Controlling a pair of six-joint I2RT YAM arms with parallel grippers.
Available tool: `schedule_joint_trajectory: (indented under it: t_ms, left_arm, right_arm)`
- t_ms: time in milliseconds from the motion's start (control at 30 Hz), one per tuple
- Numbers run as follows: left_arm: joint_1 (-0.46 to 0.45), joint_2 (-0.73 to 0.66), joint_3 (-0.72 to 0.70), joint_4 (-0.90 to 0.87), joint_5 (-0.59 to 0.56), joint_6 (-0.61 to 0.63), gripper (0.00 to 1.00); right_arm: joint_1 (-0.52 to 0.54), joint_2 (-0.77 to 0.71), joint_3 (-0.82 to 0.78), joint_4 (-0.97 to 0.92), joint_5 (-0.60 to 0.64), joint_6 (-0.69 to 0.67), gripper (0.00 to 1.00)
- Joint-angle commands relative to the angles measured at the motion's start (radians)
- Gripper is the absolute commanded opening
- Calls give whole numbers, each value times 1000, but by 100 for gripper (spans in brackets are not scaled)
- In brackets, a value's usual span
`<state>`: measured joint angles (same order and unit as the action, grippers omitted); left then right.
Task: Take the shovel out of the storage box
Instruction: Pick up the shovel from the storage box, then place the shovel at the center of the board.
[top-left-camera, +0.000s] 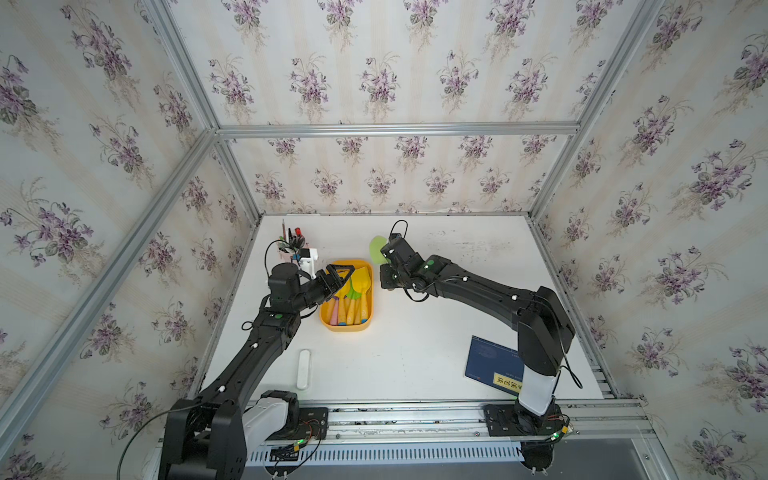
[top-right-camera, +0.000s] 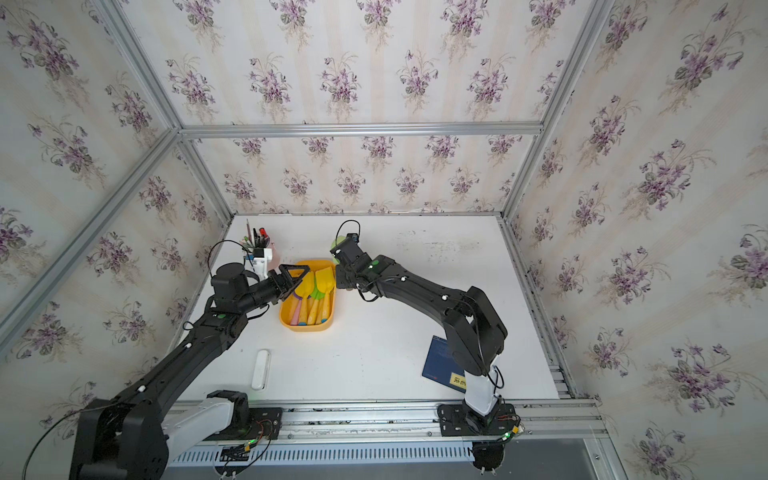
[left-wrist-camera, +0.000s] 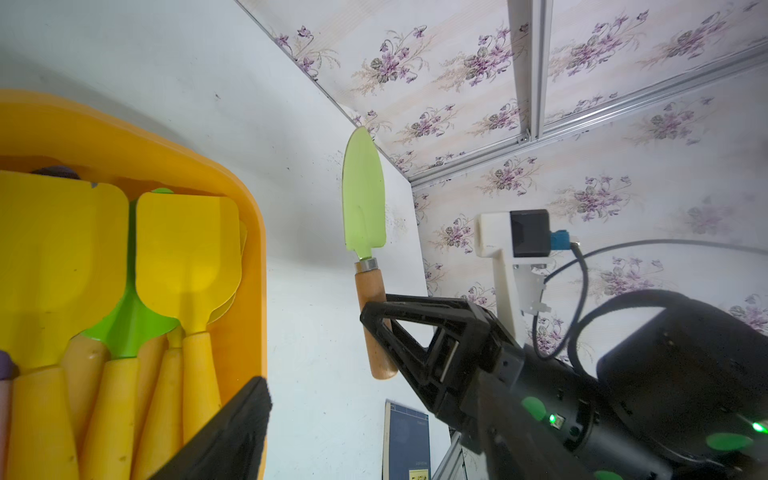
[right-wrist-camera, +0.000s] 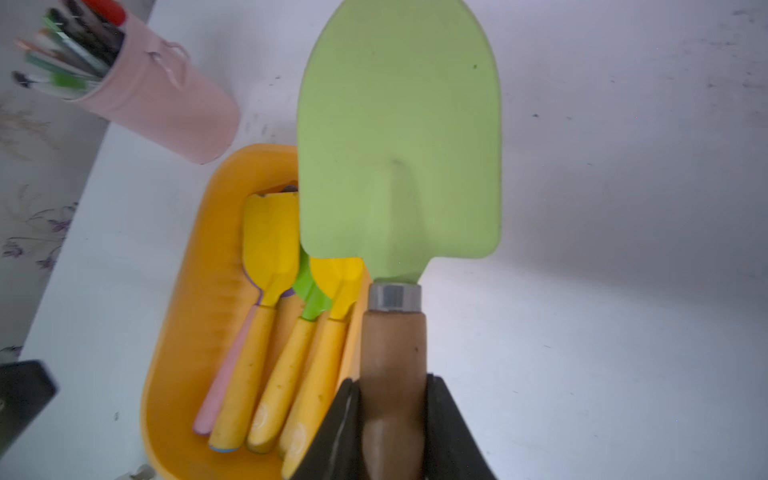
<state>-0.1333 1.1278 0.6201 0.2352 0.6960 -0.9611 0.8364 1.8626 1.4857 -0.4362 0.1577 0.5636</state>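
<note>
A shovel (right-wrist-camera: 399, 137) with a pale green blade and a brown wooden handle is clear of the storage box (top-left-camera: 347, 328), in the air past its far right corner. My right gripper (right-wrist-camera: 392, 386) is shut on its handle. The left wrist view shows that grip (left-wrist-camera: 376, 316) from the side. In both top views only the blade (top-left-camera: 376, 249) (top-right-camera: 336, 242) shows beside the right wrist. The yellow-orange storage box (left-wrist-camera: 249, 199) (right-wrist-camera: 183, 332) (top-right-camera: 307, 327) holds several yellow and green shovels. My left gripper (top-left-camera: 345, 276) (top-right-camera: 301, 275) hangs open over the box's far left part, holding nothing.
A pink pen cup (right-wrist-camera: 166, 108) (top-left-camera: 297, 245) stands behind the box at the back left. A dark blue book (top-left-camera: 490, 361) lies at the front right, beside the right arm's base. A white oblong object (top-left-camera: 304, 369) lies at the front left.
</note>
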Motion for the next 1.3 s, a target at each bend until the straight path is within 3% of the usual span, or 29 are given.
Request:
schedule_joint_trajectory:
  t_ms: [0, 333, 567, 900, 1133, 1267]
  left_arm:
    - [-45, 72, 61, -51, -75, 94, 78]
    - [-144, 356, 203, -93, -131, 177, 77]
    - [-173, 464, 302, -215, -195, 260, 76]
    - [-186, 461, 308, -243, -219, 278, 76]
    - [-186, 431, 300, -265, -221, 285, 76]
    - [-186, 416, 303, -272, -220, 285, 76]
  right_arm:
    - [-45, 1, -52, 37, -11, 23, 20]
    - [-119, 165, -19, 60, -84, 24, 19]
    - [-132, 256, 32, 71, -104, 22, 19]
    - [-140, 311, 53, 68, -99, 27, 22]
    - [-138, 299, 41, 55, -92, 23, 40]
    - [-138, 300, 42, 48, -99, 19, 43]
